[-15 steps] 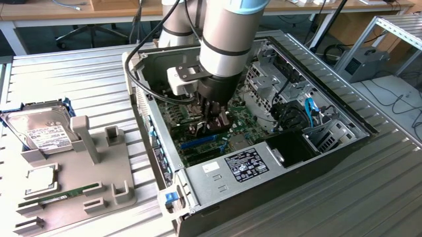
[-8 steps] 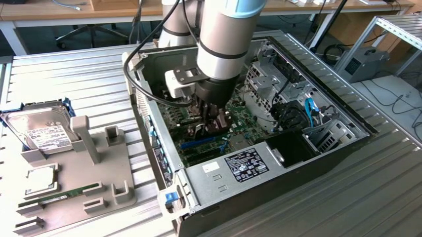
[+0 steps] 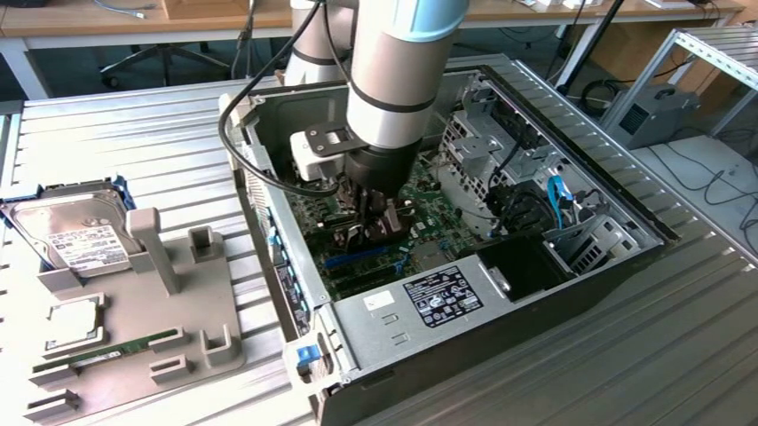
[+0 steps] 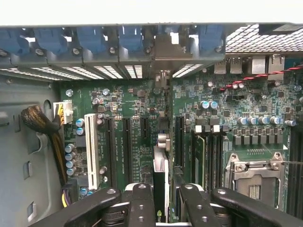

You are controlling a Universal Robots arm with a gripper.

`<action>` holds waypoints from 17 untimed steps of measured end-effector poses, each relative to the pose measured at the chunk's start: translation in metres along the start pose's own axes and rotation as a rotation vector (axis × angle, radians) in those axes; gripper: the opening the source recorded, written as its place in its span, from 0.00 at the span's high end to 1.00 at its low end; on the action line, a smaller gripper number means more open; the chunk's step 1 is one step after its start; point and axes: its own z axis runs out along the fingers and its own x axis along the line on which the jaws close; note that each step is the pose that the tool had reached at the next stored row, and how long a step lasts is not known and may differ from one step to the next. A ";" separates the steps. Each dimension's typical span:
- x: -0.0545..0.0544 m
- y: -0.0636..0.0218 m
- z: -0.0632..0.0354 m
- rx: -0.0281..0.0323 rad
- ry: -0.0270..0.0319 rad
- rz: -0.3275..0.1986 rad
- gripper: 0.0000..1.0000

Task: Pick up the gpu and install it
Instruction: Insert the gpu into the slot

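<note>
Ribbed grey metal worktop (image 3: 119, 142) carries everything; wooden desks and an office chair stand behind it.

Open black desktop computer case (image 3: 616, 200) lies on its side near the middle of the worktop, with the green motherboard (image 4: 132, 101) exposed inside.

Silver-grey robot arm (image 3: 397, 80) reaches straight down into the case from above.

Grey plastic parts holder (image 3: 142, 355) sits on the worktop at the exterior view's left, well apart from the case. It carries a silver hard drive with a white label (image 3: 77, 238), a square silver processor chip (image 3: 74, 321) and a slim green memory stick (image 3: 106, 352).

Black pincer (image 4: 165, 198) is low over the motherboard, clenched on the thin black gpu card (image 4: 161, 179), which stands on edge between the two fingers (image 4: 142, 203).

Wrist view: the gpu runs lengthwise from the pincer toward the perforated rear slot wall with blue clips (image 4: 90, 40). It lies parallel to the black expansion slots (image 4: 127, 142) and the white slot (image 4: 91, 151), with memory slots on its other side. Whether the card's edge is seated in a slot cannot be told.
</note>
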 end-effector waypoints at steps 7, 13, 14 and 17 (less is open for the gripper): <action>0.000 0.0000 0.0005 0.0001 0.0003 -0.001 0.74; -0.001 0.0001 0.0019 0.0000 0.0012 -0.005 0.74; -0.001 0.0001 0.0025 0.0000 0.0013 -0.005 0.74; -0.001 0.0001 0.0049 0.0000 0.0014 -0.005 0.74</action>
